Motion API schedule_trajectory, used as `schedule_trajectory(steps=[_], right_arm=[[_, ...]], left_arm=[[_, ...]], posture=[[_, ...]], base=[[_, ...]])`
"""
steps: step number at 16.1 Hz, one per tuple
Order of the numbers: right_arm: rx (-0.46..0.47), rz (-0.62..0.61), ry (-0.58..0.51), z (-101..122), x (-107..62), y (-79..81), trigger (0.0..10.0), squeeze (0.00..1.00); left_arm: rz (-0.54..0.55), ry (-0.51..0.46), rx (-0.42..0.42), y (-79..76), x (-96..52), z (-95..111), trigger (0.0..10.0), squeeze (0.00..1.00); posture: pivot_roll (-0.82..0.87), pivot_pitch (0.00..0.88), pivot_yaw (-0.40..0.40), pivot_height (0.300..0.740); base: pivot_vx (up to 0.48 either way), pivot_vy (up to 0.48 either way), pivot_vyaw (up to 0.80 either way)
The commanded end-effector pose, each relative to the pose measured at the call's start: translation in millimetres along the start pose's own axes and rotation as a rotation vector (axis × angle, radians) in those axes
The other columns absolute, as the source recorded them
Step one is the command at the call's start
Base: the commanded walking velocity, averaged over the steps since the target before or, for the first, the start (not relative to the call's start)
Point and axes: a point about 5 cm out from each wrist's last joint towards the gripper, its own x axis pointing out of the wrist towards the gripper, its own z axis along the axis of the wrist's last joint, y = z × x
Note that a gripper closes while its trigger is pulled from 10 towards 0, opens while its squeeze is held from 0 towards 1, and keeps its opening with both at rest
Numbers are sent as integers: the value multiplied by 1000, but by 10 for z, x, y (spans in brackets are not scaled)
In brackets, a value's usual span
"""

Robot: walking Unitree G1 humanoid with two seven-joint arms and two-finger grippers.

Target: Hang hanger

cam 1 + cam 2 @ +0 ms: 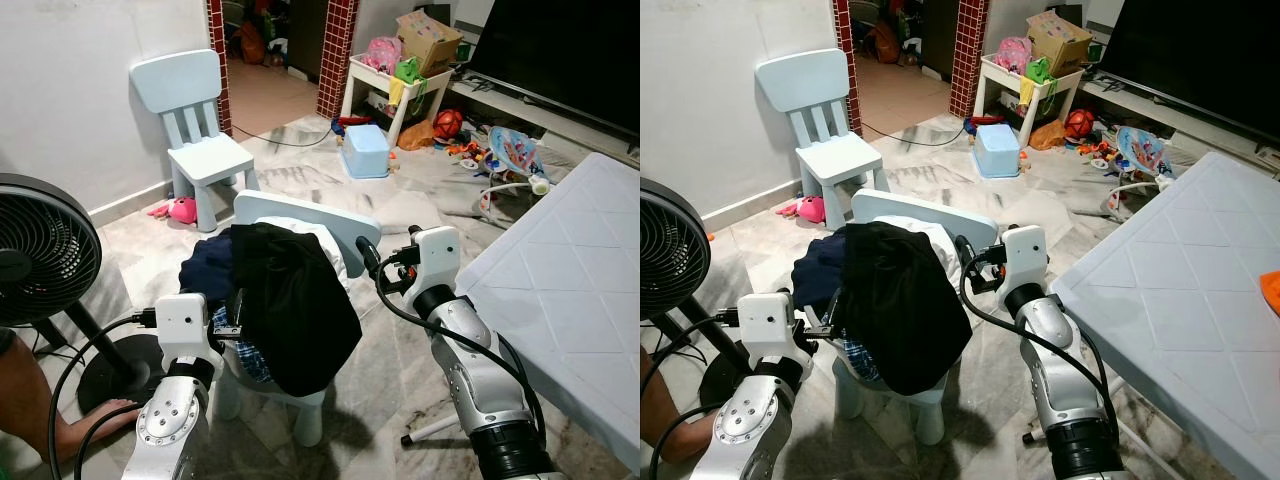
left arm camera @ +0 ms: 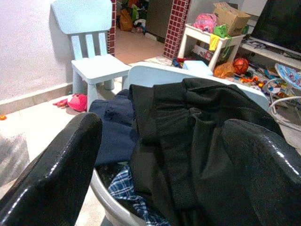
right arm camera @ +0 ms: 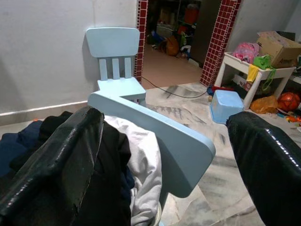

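A heap of clothes lies on a small light-blue chair (image 1: 312,216) right in front of me. A black garment (image 1: 292,305) drapes over the top and front, with a navy piece (image 1: 204,270), a white piece (image 1: 322,240) and a plaid piece (image 1: 246,358) beneath it. My left gripper (image 1: 237,308) is open at the heap's left side, and its wrist view faces the black garment (image 2: 197,141) between the fingers (image 2: 61,174). Beside the chair's backrest (image 3: 160,136), at the heap's right, my right gripper (image 1: 368,254) is open and holds nothing.
A second light-blue chair (image 1: 196,120) stands by the wall ahead. A black fan (image 1: 40,250) is at my left, with a person's foot at its base. A white table (image 1: 570,290) fills the right. A blue stool (image 1: 365,150), toy shelf (image 1: 400,80) and scattered toys lie beyond.
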Motion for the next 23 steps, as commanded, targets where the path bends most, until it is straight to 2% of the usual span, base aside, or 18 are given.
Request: schedule_trajectory(steps=[1,8,11,13,15,17,19,21,23], right_arm=[[-4,-17,-11,32,-23,-51,10000,0],[-4,-17,-3,23,-49,-56,10000,0],[-5,-28,0,18,-65,-72,10000,0],[-3,-69,-51,137,-76,-128,10000,0],[-9,-92,-70,204,-64,-167,10000,0],[-20,-101,-49,158,-61,-189,10000,0],[14,-129,-8,62,-90,-238,10000,0],[7,-130,-1,54,-110,-250,10000,0],[8,-133,0,60,-87,-259,10000,0]], left_arm=[[-15,4,5,-32,7,-9,10000,0],[-13,14,-1,-55,12,-31,10000,0],[37,-8,17,-9,16,-15,10000,0],[34,-55,28,48,-14,57,10000,0],[23,-59,13,59,-20,67,10000,0],[20,-50,21,51,-13,39,10000,0],[61,-7,8,87,-12,-59,10000,0],[66,-8,7,94,-17,-56,10000,0],[53,-28,13,51,45,-8,10000,0]], posture=[[0,0,-102,740],[-5,0,-103,740],[-9,0,-102,740],[-9,0,-101,740],[-11,0,-101,740],[-12,0,-103,740],[-15,0,-104,740],[-20,0,-103,740],[-36,0,-91,740]], base=[[0,0,0],[0,0,0],[0,0,0],[0,0,0],[0,0,0],[0,0,0],[0,0,0],[0,0,0],[0,0,0]])
